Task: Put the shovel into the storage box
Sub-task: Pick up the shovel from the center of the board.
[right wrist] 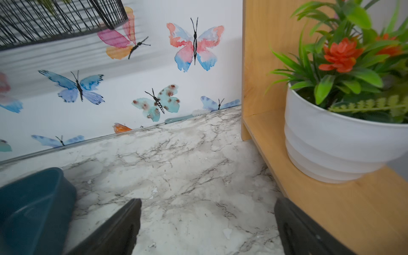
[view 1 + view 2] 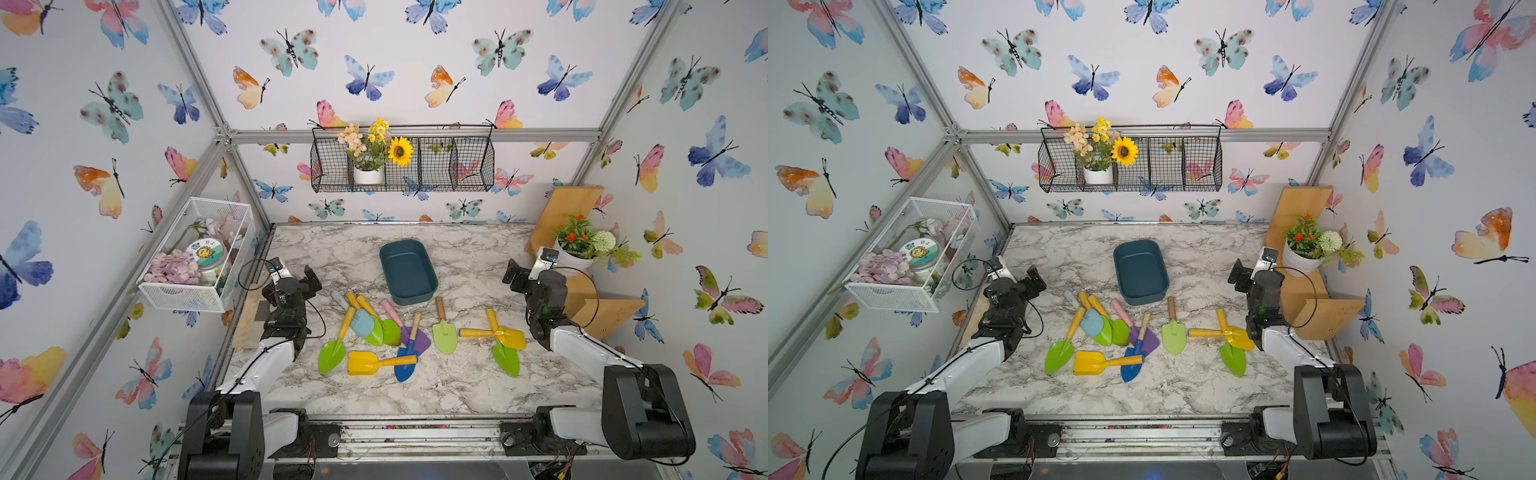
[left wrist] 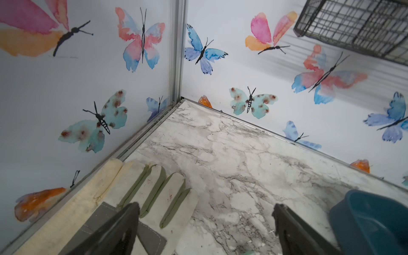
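Found left gripper [image 3: 205, 212] with jaws spread wide and nothing between them. Located it over the left edge of the marble tabletop [image 2: 457, 395], aimed at the far left corner, close to a white-and-green glove [image 3: 154, 187] lying flat on the surface.

Found right gripper [image 1: 207, 205] equally wide and empty. Located it at the right edge of the tabletop, just beside the wooden shelf [image 1: 331, 209] carrying a white potted plant [image 1: 331, 143].

Located storage box [image 2: 408, 270] between the two grippers, on the far half of the tabletop, well apart from both. Confirmed it empty in both top views. Registered one corner of it at the margin of each wrist view.

Found every shovel outside the box, on its near side:
- Purple shovel [image 2: 422, 340]: pink handle end close to the near wall of the box.
- Pale blue shovel [image 2: 362, 323]: left of the purple one, overlapping two green blades.
- Long green shovel [image 2: 332, 356]: leftmost of the group.
- Yellow shovel [image 2: 363, 363]: handle crossing the blue shovel [image 2: 405, 370].
- Light green trowel [image 2: 444, 337]: lying alone, right of the purple shovel.
- Second yellow shovel [image 2: 511, 337]: crossed over a dark green shovel [image 2: 506, 358], nearest the right arm.
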